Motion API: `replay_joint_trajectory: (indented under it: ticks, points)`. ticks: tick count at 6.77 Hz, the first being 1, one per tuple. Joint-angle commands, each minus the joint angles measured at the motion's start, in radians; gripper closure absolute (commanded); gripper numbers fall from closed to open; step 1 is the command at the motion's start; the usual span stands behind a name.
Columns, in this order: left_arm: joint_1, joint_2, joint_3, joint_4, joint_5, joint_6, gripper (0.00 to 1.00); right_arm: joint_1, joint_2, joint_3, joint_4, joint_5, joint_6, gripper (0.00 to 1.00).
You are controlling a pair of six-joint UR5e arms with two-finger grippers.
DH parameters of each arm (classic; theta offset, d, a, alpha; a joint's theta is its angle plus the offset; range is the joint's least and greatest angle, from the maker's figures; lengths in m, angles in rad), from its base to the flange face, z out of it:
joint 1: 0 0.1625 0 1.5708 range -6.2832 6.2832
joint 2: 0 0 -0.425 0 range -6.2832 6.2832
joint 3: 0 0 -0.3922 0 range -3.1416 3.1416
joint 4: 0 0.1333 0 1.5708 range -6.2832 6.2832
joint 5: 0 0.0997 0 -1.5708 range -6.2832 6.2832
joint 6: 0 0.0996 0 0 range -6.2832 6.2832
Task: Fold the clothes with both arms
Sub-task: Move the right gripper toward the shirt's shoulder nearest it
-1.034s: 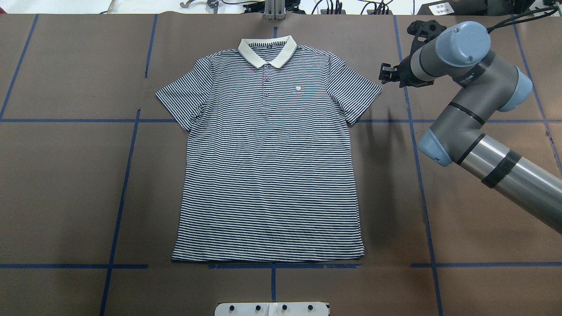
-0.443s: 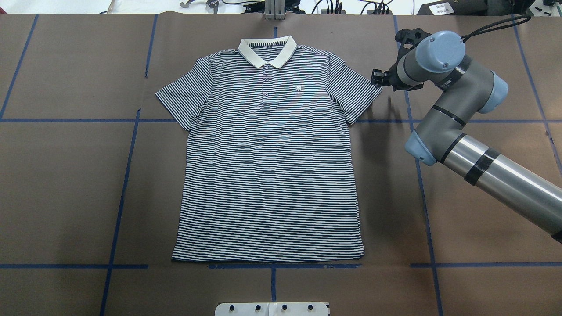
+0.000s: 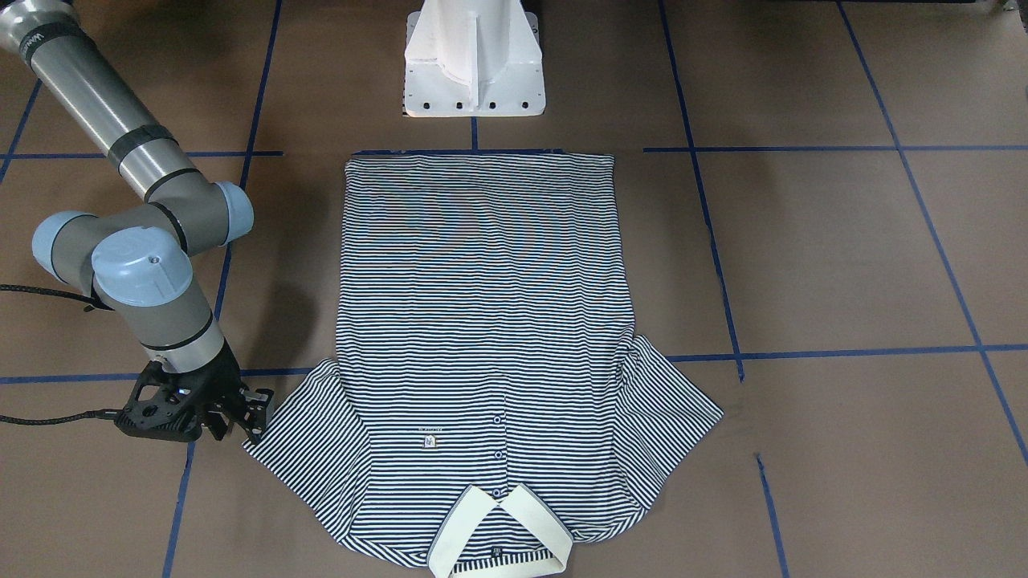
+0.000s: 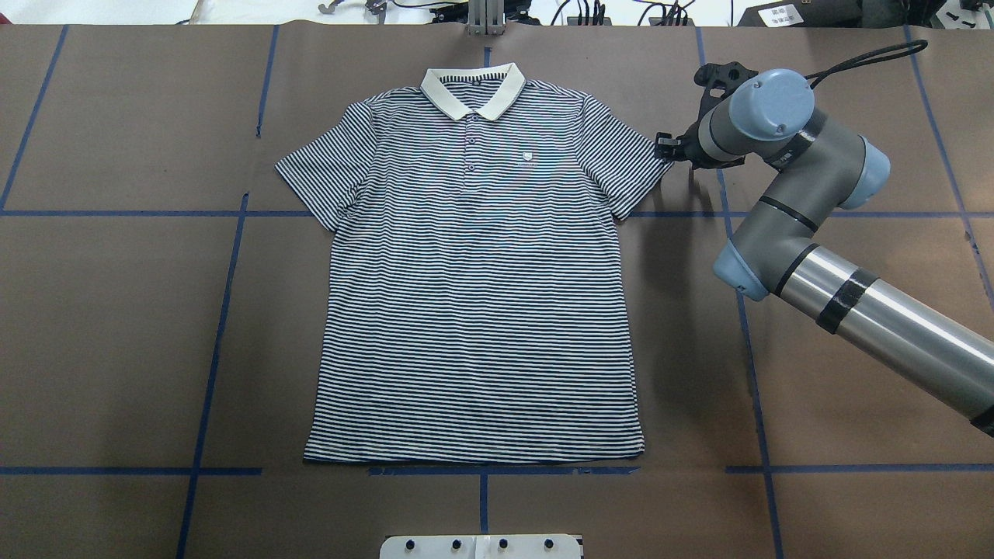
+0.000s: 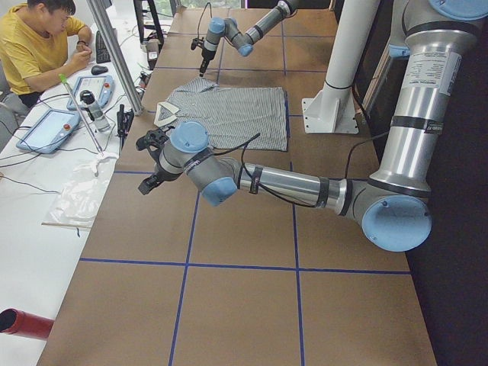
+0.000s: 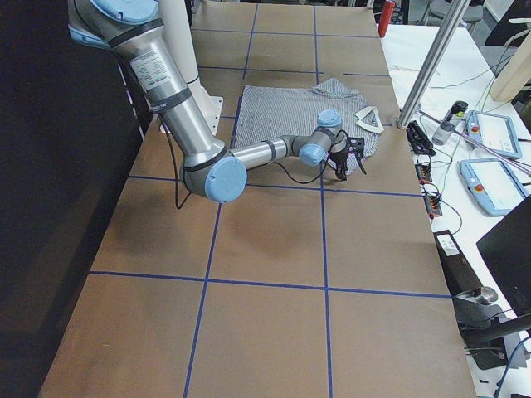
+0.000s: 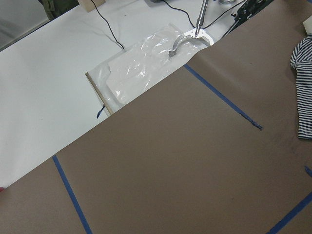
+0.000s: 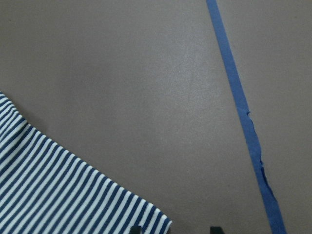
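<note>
The striped polo shirt (image 4: pixel 474 295) lies flat and face up on the brown table, collar (image 4: pixel 472 89) toward the far edge. In the front-facing view the shirt (image 3: pixel 482 305) has its collar nearest the camera. My right gripper (image 4: pixel 662 147) hovers low at the tip of the shirt's right-hand sleeve (image 4: pixel 633 159). It is open: in the right wrist view the sleeve corner (image 8: pixel 58 190) reaches between the two fingertips of the gripper (image 8: pixel 175 229). My left gripper (image 5: pixel 149 183) shows only in the exterior left view, over bare table away from the shirt (image 5: pixel 236 114); I cannot tell its state.
A white pedestal (image 3: pixel 474 64) stands at the hem side of the shirt. Blue tape lines (image 4: pixel 225 295) grid the table. A person in yellow (image 5: pixel 30 46) sits at a white side table with tablets (image 5: pixel 46 130) and a plastic bag (image 7: pixel 146 68).
My right arm has lowered its gripper at the sleeve's tip. The shirt has not moved.
</note>
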Motion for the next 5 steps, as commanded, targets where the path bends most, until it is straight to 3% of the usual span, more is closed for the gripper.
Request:
replay_joint_trajectory:
  ticks: [1, 5]
  points:
    - [0.000, 0.000, 0.001, 0.000, 0.000, 0.003, 0.00, -0.005, 0.009, -0.003, -0.001, -0.006, 0.003, 0.46]
    - [0.000, 0.002, 0.001, 0.000, 0.000, 0.003, 0.00, -0.005, 0.030, -0.023, -0.001, -0.007, 0.001, 0.47]
